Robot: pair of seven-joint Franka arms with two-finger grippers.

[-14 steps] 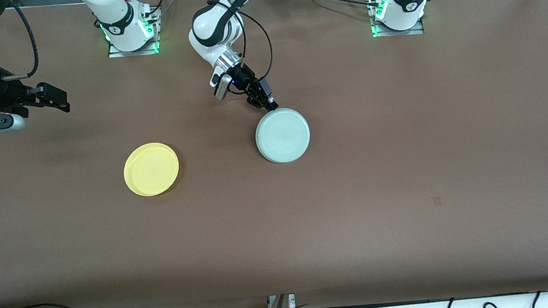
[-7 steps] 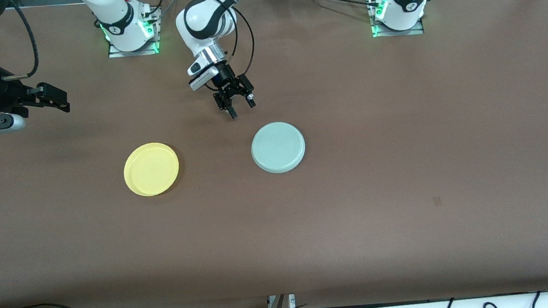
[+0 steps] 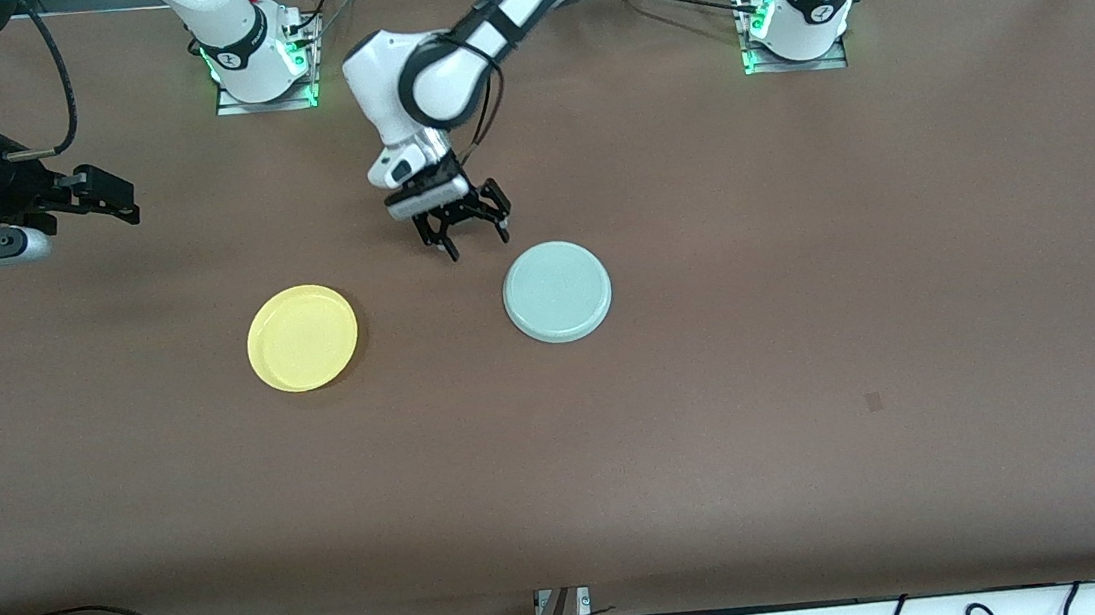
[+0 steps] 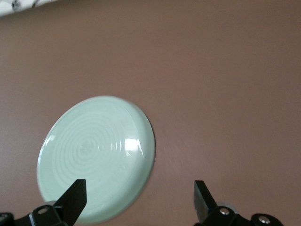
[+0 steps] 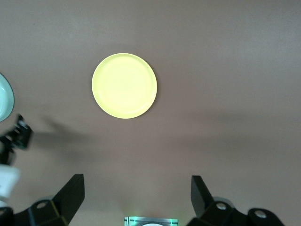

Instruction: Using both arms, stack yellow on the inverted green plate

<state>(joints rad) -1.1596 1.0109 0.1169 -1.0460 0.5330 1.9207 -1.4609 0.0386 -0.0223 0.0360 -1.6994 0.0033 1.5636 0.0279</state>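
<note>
- Lying rim-down mid-table, the green plate (image 3: 557, 291) shows its ringed underside
- the yellow plate (image 3: 302, 337) sits upright, well apart toward the right arm's end
- left gripper (image 3: 472, 237) hangs wide open, empty, beside green
- right gripper (image 5: 136, 197), open and empty, waits over yellow, better placed for it

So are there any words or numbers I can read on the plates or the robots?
None can be read.
green plate: only raised rings on its upturned underside, no writing.
yellow plate: plain, no writing.
Arm bases: each carries a small round dark mark, too small to read.
left gripper and right gripper: no labels show.
</note>
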